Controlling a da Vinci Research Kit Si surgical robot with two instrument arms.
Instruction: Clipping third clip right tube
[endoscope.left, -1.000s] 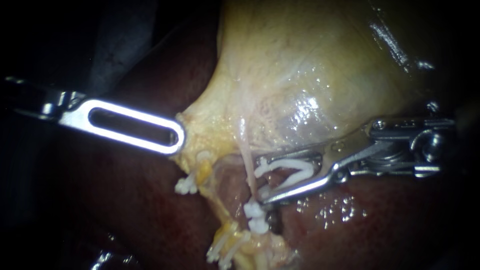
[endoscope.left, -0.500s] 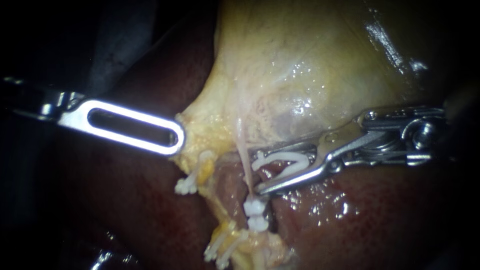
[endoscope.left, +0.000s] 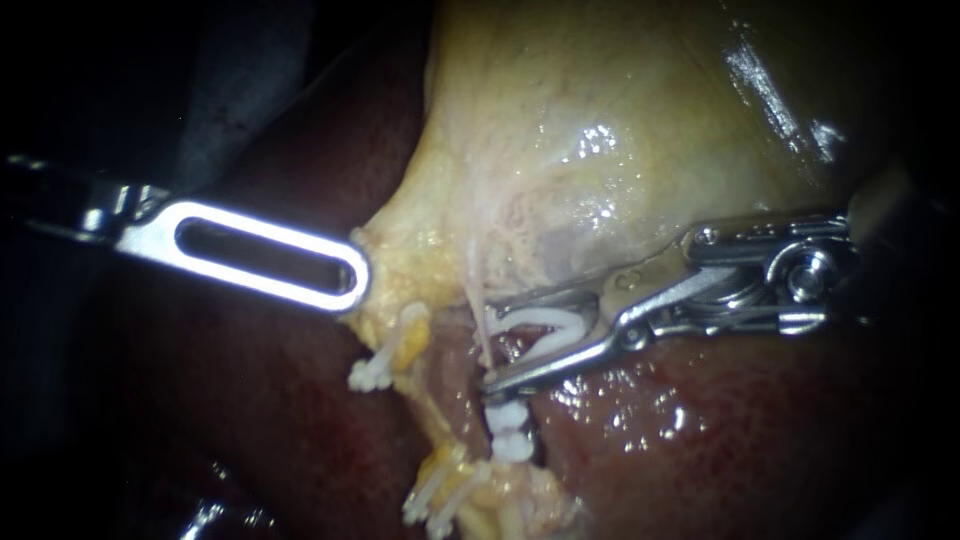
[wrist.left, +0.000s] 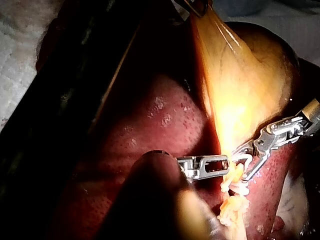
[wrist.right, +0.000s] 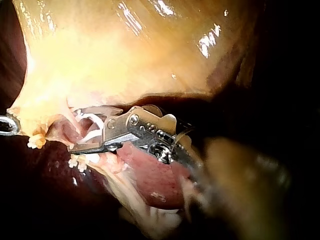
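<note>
My right instrument (endoscope.left: 492, 345) comes in from the right, its jaws holding a white clip (endoscope.left: 545, 330) whose two legs still stand apart. The thin pale right tube (endoscope.left: 476, 290) runs down from the gallbladder (endoscope.left: 600, 150) and passes just in front of the clip's open end at the jaw tips. Two white clips (endoscope.left: 512, 432) sit on this tube just below the jaws. My left instrument (endoscope.left: 352, 268), with a slotted jaw, grips the gallbladder's lower edge. The right wrist view shows the same clip (wrist.right: 90, 125) with its open end at the tube.
A left tube with a white clip (endoscope.left: 372, 374) hangs below the left instrument's tip. More clips (endoscope.left: 430, 500) lie lower on yellow fatty tissue. Dark red liver (endoscope.left: 700, 440) lies under and around both instruments.
My right instrument has slid left so that the clip's open end has now reached the tube, and its jaws stand closer together. The left instrument has stayed put.
</note>
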